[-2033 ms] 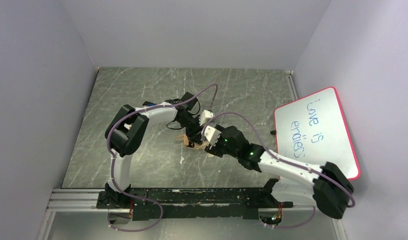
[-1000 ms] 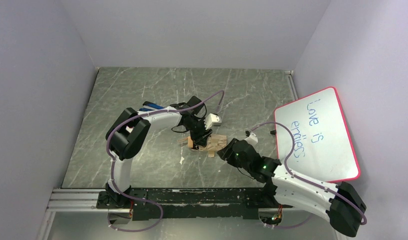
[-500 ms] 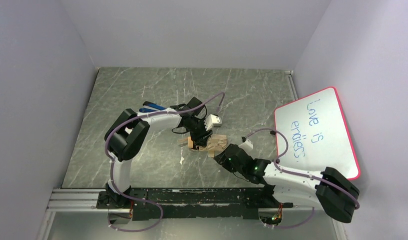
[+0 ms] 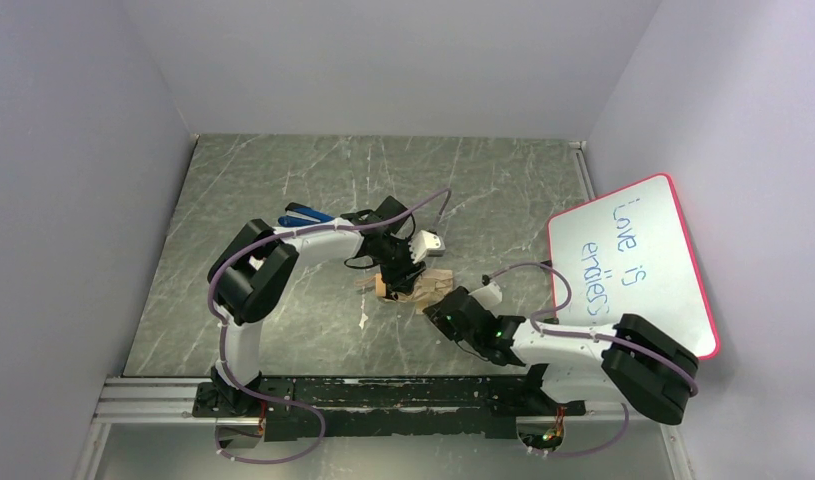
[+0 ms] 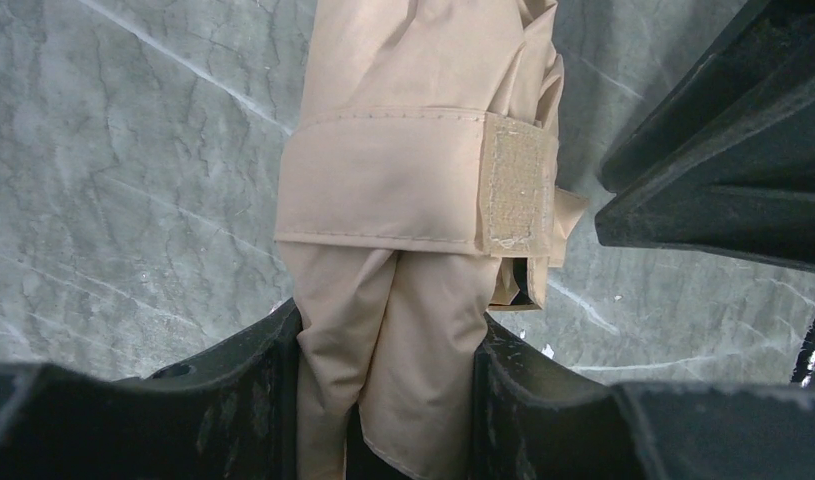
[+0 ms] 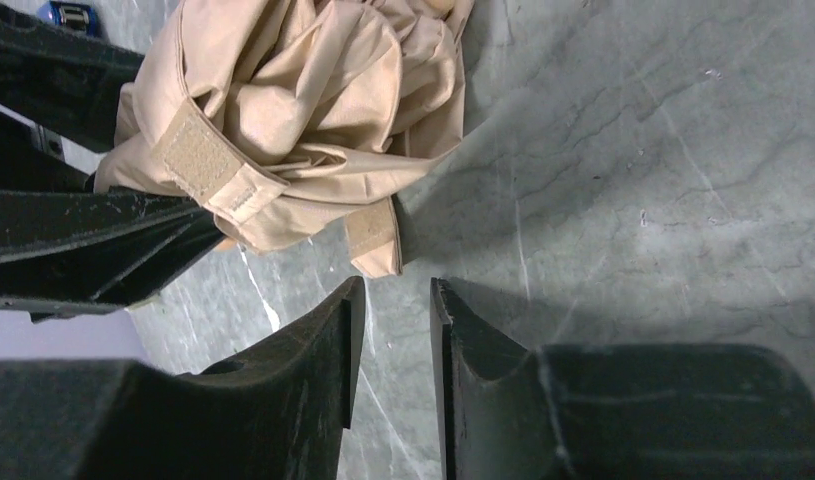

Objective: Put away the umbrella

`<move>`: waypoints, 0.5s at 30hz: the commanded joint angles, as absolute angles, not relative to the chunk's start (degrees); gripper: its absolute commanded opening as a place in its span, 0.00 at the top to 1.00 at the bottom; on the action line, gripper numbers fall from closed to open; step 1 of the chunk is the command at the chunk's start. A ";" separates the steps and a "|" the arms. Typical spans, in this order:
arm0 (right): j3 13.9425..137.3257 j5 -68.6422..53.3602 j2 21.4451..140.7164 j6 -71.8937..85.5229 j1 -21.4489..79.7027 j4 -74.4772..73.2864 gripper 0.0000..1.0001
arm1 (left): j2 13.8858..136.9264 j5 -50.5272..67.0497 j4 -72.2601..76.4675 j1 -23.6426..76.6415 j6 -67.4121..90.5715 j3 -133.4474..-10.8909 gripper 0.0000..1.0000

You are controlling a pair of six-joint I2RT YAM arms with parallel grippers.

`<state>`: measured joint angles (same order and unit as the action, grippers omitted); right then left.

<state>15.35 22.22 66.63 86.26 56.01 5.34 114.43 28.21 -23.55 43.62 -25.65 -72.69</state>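
- Now bundled, the umbrella [image 5: 383, 60] lies mid-table [image 4: 283, 180], its strap [image 5: 383, 180] wrapped round it, clamped by the left gripper [image 5: 388, 340].
- Right gripper [image 6: 396, 300] has narrowed to a slim, empty gap just short of the fabric, and its elbow has folded back.
- Both ends of the umbrella are cut off in the left wrist view.

Both arms are built of white tubular links [image 4: 238, 345] joined by bulky black joint housings [image 4: 255, 272]. A thin lilac cable [image 4: 215, 295] loops loosely along each arm. A small white camera block [image 4: 428, 242] sits at the left wrist, and a tiny green light [image 4: 496, 322] glows on the right arm's black wrist section. The matte black plastic fingers [image 5: 233, 400] are scuffed, with grey dust along their edges.
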 commanded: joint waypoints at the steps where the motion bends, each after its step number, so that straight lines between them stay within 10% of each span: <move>1: 15.24 27.80 68.85 88.70 56.37 1.31 0.67 | 123.41 10.88 -33.93 43.33 -25.31 -65.82 0.95; 15: 11.77 25.31 73.26 89.86 56.29 11.09 0.68 | 123.72 10.59 -34.08 43.35 -25.40 -65.65 0.95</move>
